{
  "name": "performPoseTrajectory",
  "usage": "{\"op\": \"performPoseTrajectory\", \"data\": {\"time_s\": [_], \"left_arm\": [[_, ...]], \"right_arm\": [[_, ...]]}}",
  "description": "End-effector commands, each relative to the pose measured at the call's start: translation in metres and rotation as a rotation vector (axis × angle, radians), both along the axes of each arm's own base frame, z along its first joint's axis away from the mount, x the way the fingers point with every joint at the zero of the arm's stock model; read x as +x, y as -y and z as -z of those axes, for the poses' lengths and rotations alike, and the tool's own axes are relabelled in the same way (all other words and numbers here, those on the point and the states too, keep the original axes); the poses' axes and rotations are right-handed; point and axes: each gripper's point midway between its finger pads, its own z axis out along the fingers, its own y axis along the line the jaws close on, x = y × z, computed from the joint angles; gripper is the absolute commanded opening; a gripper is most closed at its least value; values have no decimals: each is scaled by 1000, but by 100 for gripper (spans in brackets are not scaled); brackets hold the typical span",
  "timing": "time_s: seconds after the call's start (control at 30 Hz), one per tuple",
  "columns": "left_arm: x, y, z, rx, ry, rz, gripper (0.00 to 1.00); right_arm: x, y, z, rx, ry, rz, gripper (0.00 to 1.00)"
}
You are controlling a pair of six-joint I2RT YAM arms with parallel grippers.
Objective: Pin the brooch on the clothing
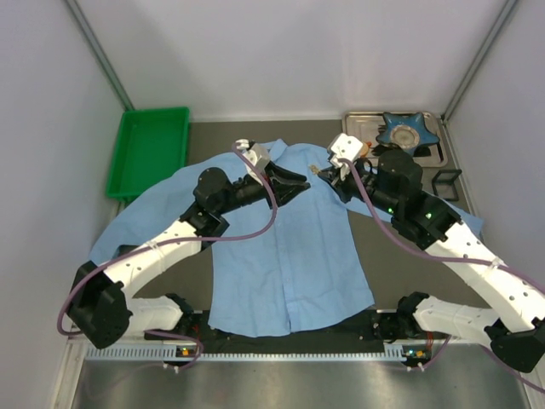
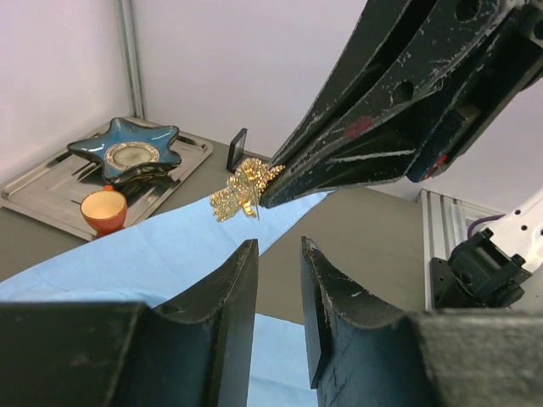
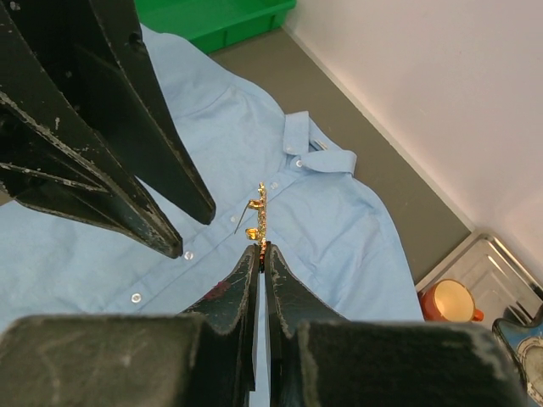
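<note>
One tiny gold brooch (image 3: 259, 214) is pinched by its lower edge in the tips of the right end effector (image 3: 261, 252), whose jaws are closed tight on it. It hangs in the air over the upper front of the shirt (image 1: 289, 256), a little below the collar, and does not appear to touch the cloth. A thin wire pin juts from the side of the brooch, seemingly unfastened.

Just beside it, the left end effector (image 2: 278, 246) points at the brooch with its two fingers a narrow gap apart and nothing between them.

The light blue long-sleeved shirt lies spread face up on the dark worktop (image 1: 281, 129), buttoned down the front, collar at the far side and sleeves reaching out toward both sides.

Judging by this, the brooch has been picked up and carried over the shirt, but nothing is pinned yet. What remains is to bring it down to the fabric, push the pin through and close the clasp.

Further out, a green tray (image 1: 149, 149) sits at the far left corner. At the far right, a metal tray (image 1: 362, 128) holds a blue star-shaped dish (image 1: 407, 129) and a small orange cup (image 2: 103, 210).

No brand, label or writing can be read anywhere in these views.
</note>
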Motion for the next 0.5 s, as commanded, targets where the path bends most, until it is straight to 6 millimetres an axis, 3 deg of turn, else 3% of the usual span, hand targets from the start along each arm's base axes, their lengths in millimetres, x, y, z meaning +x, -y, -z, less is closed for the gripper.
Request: {"op": "performPoseTrajectory", "data": {"time_s": [0.0, 0.47], "left_arm": [[6, 5, -28, -58, 84, -29, 32], [11, 12, -30, -69, 80, -52, 28]], "right_arm": [[0, -8, -10, 32, 33, -12, 0], [-4, -14, -3, 24, 20, -41, 0]]}}
